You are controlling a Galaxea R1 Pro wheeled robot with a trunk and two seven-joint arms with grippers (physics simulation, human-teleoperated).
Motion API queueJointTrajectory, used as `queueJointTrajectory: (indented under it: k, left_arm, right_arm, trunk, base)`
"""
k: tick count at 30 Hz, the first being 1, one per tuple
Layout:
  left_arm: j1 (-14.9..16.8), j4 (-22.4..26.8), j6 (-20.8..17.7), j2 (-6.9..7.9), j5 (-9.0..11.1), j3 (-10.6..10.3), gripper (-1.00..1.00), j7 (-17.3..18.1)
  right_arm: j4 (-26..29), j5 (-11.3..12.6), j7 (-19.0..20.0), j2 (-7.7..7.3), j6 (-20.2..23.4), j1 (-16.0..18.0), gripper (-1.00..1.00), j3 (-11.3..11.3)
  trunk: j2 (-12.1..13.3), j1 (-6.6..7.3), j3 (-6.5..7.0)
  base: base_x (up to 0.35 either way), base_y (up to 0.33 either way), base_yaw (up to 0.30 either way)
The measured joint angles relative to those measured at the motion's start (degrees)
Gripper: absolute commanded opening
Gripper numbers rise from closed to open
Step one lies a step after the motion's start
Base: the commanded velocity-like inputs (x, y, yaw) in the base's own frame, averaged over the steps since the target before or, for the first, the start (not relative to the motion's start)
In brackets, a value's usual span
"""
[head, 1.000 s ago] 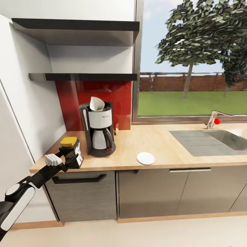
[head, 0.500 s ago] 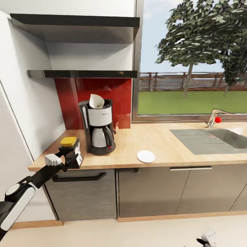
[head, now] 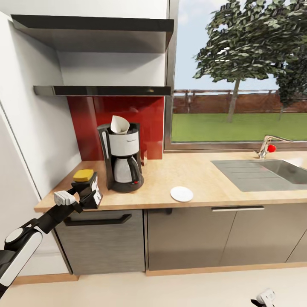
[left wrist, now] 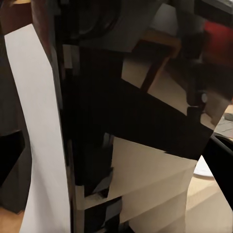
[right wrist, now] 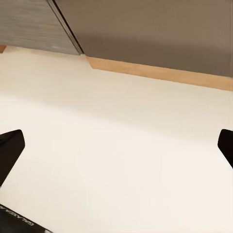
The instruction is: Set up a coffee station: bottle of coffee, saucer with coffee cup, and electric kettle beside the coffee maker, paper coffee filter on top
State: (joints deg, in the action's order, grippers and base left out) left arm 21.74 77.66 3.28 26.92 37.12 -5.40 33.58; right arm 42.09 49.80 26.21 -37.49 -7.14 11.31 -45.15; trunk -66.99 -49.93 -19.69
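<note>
The bottle of coffee (head: 87, 186), black with a yellow lid and a white label, is over the counter's front left corner, just left of the coffee maker (head: 123, 157). My left gripper (head: 82, 199) is shut on its lower body, and in the left wrist view the bottle (left wrist: 126, 126) sits right up against the lens. A white paper filter (head: 119, 124) stands in the top of the coffee maker. The white saucer (head: 181, 194) lies to the machine's right near the front edge. My right gripper (head: 266, 297) hangs low over the floor, open and empty (right wrist: 116, 145).
Two dark shelves (head: 102, 90) hang above the coffee maker against a red backsplash. A steel sink (head: 264, 172) with a faucet (head: 266, 147) takes the counter's right end. Grey cabinet fronts (head: 192, 238) stand below, and a white wall borders the left.
The head view has shifted slightly. My right gripper has come into sight at the bottom right. The bottle stays in my left gripper at about the same place on the counter.
</note>
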Motion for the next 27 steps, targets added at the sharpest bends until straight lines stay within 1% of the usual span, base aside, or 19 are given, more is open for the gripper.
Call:
queueJointTrajectory:
  k: [6,7,10,12,13,15,20,27]
  left_arm:
    - [0.0,-0.1,0.0,0.00,0.0,0.0,-1.00,-0.2]
    - [0.0,-0.1,0.0,0.00,0.0,0.0,-1.00,-0.2]
    - [0.0,-0.1,0.0,0.00,0.0,0.0,-1.00,-0.2]
    - [0.0,-0.1,0.0,0.00,0.0,0.0,-1.00,-0.2]
    - [0.0,-0.2,0.0,0.00,0.0,0.0,-1.00,-0.2]
    - [0.0,-0.2,0.0,0.00,0.0,0.0,-1.00,-0.2]
    - [0.0,-0.2,0.0,-0.01,0.0,0.0,-1.00,-0.2]
    - [0.0,-0.8,0.0,0.00,0.0,0.0,-1.00,-0.2]
  right_arm:
    - [-1.0,-0.2,0.0,0.19,-0.1,0.0,1.00,-0.2]
    - [-2.1,-0.2,0.0,0.33,-0.3,0.0,1.00,-0.4]
    - [-3.2,-0.3,0.0,0.59,-1.2,0.0,1.00,-1.1]
    - [-3.8,-0.3,0.0,0.81,-2.1,0.0,1.00,-2.5]
    - [-3.9,-0.3,0.1,0.94,-2.6,0.0,1.00,-4.2]
    - [-4.0,-0.3,0.1,0.97,-2.8,0.0,1.00,-4.8]
    - [-3.5,-0.3,0.0,1.04,-2.9,0.0,1.00,-5.2]
    - [-2.7,-0.3,0.0,1.21,-2.9,0.0,1.00,-5.3]
  trunk:
    - [0.0,0.00,0.00]
    - [0.0,0.00,0.00]
    - [0.0,0.01,0.00]
    - [0.0,0.00,0.00]
    - [0.0,-0.01,0.00]
    - [0.0,-0.01,0.00]
    - [0.0,0.01,0.00]
    - [0.0,-0.01,0.00]
  base:
    - [0.171,0.000,0.000]
    - [0.161,0.000,0.000]
    - [0.205,0.000,0.000]
    - [0.088,0.000,0.000]
    - [0.028,0.000,0.000]
    - [0.015,0.000,0.000]
    - [0.139,0.027,0.000]
    - [0.036,0.008,0.000]
